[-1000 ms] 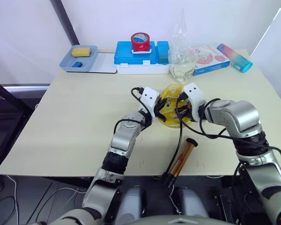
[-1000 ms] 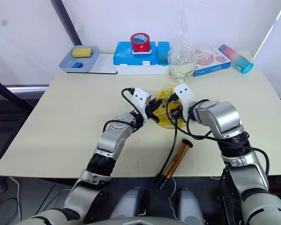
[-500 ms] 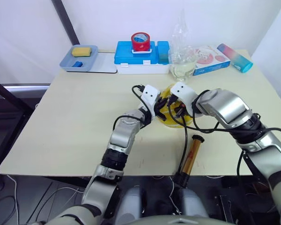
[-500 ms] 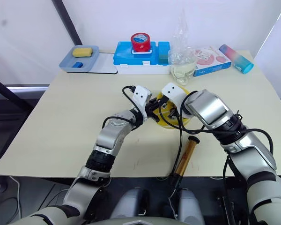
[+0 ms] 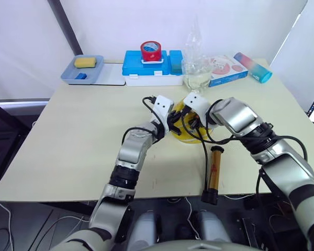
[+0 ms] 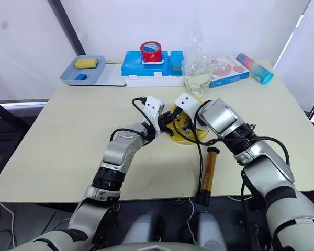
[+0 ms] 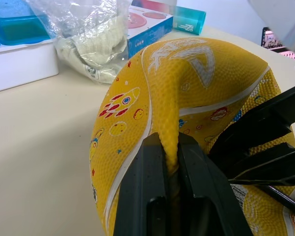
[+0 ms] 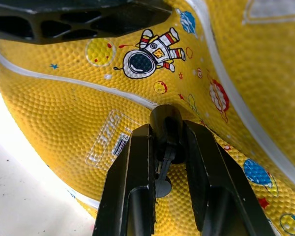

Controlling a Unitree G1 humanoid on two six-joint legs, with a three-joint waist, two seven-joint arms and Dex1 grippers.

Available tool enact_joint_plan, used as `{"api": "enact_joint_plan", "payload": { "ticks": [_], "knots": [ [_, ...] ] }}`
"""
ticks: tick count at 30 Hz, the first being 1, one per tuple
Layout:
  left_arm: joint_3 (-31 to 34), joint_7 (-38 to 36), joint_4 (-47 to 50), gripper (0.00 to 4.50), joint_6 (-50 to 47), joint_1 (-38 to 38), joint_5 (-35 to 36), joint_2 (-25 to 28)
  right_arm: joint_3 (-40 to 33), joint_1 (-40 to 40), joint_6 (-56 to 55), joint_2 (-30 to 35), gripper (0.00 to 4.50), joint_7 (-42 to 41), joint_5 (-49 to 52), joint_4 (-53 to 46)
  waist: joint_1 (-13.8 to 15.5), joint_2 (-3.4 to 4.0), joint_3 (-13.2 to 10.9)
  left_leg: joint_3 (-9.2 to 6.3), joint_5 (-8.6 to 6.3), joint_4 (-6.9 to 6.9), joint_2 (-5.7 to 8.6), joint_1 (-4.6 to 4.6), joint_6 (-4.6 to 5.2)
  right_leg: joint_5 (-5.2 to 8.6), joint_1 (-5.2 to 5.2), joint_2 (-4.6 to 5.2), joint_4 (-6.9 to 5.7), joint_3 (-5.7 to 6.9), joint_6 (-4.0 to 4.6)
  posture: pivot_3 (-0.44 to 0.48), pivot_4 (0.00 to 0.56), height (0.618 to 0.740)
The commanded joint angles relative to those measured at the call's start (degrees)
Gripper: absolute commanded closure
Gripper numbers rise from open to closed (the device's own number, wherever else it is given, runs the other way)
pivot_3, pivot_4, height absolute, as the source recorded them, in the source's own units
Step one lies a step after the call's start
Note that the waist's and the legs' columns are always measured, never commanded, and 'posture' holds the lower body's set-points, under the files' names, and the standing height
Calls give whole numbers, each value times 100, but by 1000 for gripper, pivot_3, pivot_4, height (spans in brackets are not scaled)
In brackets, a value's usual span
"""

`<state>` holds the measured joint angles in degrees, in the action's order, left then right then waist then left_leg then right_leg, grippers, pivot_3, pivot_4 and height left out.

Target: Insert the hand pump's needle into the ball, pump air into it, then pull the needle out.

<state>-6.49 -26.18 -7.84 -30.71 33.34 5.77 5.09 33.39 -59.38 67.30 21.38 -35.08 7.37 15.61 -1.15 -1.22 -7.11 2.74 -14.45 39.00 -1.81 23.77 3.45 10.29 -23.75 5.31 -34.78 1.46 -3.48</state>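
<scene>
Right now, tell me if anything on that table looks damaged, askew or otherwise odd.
The ball is saggy: the left gripper pinches a raised fold of its yellow skin. The hand pump lies loose near the table's front edge, its black end overhanging. The right gripper holds the needle's fitting against the ball.

One bench (image 5: 68, 151) carries everything. On it sit one yellow ball (image 5: 191, 133), one hand pump (image 5: 214, 168), one blue box (image 5: 152, 63) topped by one red tape roll (image 5: 150, 50), one grey tray (image 5: 89, 70) holding one yellow sponge (image 5: 86, 62) and one small blue block (image 5: 80, 76), one clear plastic bag (image 5: 196, 70), one flat carton (image 5: 226, 69) and one pink-and-teal bottle (image 5: 251, 66). Two claws meet at the ball: left claw (image 7: 171, 162), right claw (image 8: 168, 147).
</scene>
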Motion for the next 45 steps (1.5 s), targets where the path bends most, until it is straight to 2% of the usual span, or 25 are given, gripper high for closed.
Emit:
{"api": "enact_joint_plan", "payload": {
  "ticks": [1, 7, 11, 22, 25, 32, 41, 43, 45],
  "knots": [
    [-434, -297, 104, 4500, -135, -86, 155, -217, 441, 342, -111, -138, 4188, -56, -277, 345, 5, -14, 16, -4, -2, 0, -10, 0, -4, 9, 8, 19, 0, 0, -14, 0, 150, 739],
    [-313, -203, -4, 4500, -67, -43, 120, -208, 558, 439, -67, -90, 4188, -341, -509, 183, 44, 31, 28, -35, 0, -17, -34, -3, -15, 23, 14, 12, -8, 23, -8, 0, 150, 739],
    [-292, -199, -47, 4500, -31, -45, 112, -197, 531, 464, -117, -31, 4188, -425, -697, 287, 53, 31, 28, -37, 2, -20, -33, -2, -17, 25, 14, 12, -7, 27, -6, 0, 150, 739],
    [-308, -234, -4, 4500, -20, -102, 120, -221, 499, 597, -667, -434, 4188, -385, -1166, 1415, 24, 18, 86, -34, 2, -27, -33, -9, -19, 36, 16, 14, -5, 27, -24, 0, 150, 739],
    [-303, -232, 17, 4500, -22, -137, 112, -217, 517, 657, -834, -538, 4188, -413, -1295, 1692, 18, -6, 123, -33, 2, -45, -34, -26, -20, 38, 17, 12, -5, 28, -20, 0, 150, 739],
    [-282, -235, 56, 4500, -34, -187, 66, -244, 374, 835, -1063, -677, 4188, -379, -1503, 1921, 11, -11, 151, -23, -29, -71, -46, -107, -74, 54, 57, 26, -2, 41, -20, 0, 150, 739],
    [-284, -284, 5, 4500, 7, -213, 30, -184, -606, 893, -855, -606, 4188, -362, -1254, 959, 24, 10, 137, -25, -31, -71, -51, -103, -78, 54, 55, 31, -2, 43, -20, 0, 150, 739],
    [-279, -302, -7, 4500, 21, -215, 29, -164, -1163, 914, -681, -697, 4188, -245, -1037, 568, 30, 20, 113, -28, -31, -70, -47, -96, -78, 54, 53, 32, 0, 42, -20, 0, 150, 739],
    [-273, -319, -21, 4500, 34, -214, 25, -148, -1931, 947, -438, -967, 4188, -53, -692, 262, 36, 67, 71, -25, -31, -70, -41, -83, -78, 53, 44, 41, 0, 41, -21, 0, 150, 739]
  ]
}}
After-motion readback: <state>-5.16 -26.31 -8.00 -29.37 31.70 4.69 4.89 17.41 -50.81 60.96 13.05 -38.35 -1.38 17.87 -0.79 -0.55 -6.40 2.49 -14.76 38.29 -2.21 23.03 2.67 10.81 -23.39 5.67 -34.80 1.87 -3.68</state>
